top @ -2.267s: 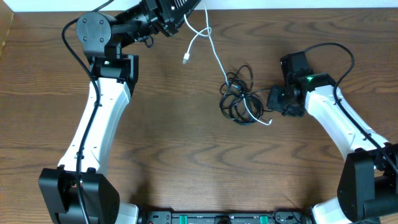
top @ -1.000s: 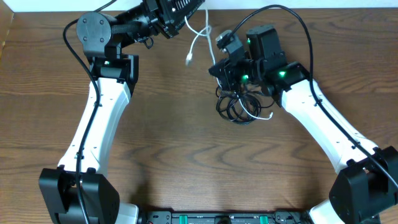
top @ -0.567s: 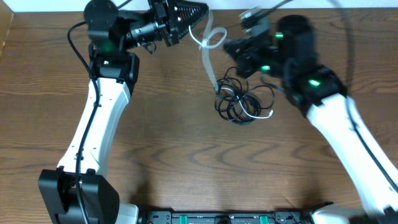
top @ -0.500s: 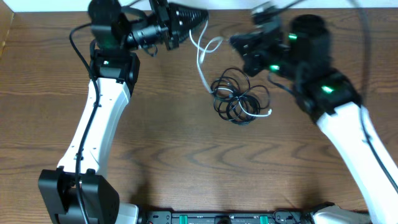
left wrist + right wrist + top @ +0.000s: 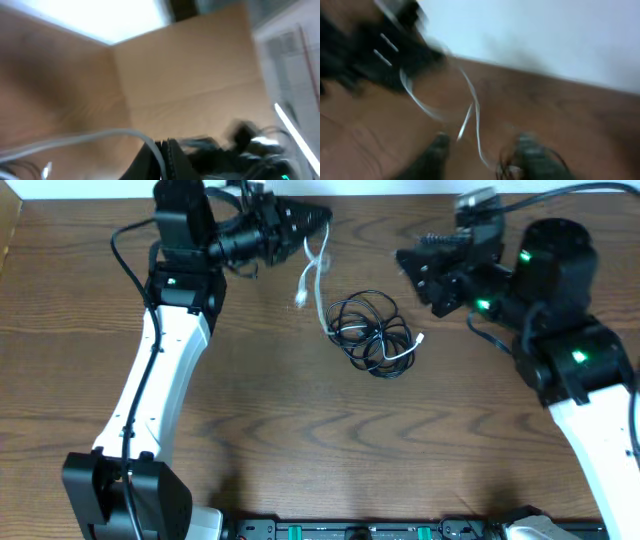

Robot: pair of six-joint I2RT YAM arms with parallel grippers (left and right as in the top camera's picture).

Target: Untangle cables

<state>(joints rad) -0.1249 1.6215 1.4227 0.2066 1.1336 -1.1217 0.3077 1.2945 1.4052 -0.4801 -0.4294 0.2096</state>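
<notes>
The left gripper (image 5: 322, 220) hangs near the far edge of the table (image 5: 300, 430), a little to the left of its middle and pointing to the right. Its jaws are closed on the white cable (image 5: 319, 290). In the left wrist view the two fingers (image 5: 175, 156) are pressed together, and the pale cord (image 5: 90, 137) runs out from between them to the left. From that grip the white cable drops to the table. One short branch ends in a small plug (image 5: 300, 299) lying just left of the main strand. The main strand runs on, away from the far edge, into the black cables (image 5: 372, 338). These lie as a loose coil of overlapping loops about midway between the table's left and right edges, closer to the far edge than the near one. A second white end (image 5: 416, 340) pokes out of the coil on its right side. The right gripper (image 5: 408, 262) is raised above the table to the right of the coil, nearer the far edge, and clear of every cable. The right wrist view is heavily smeared, but its fingers (image 5: 437, 150) seem to stand apart with nothing clamped between them.
</notes>
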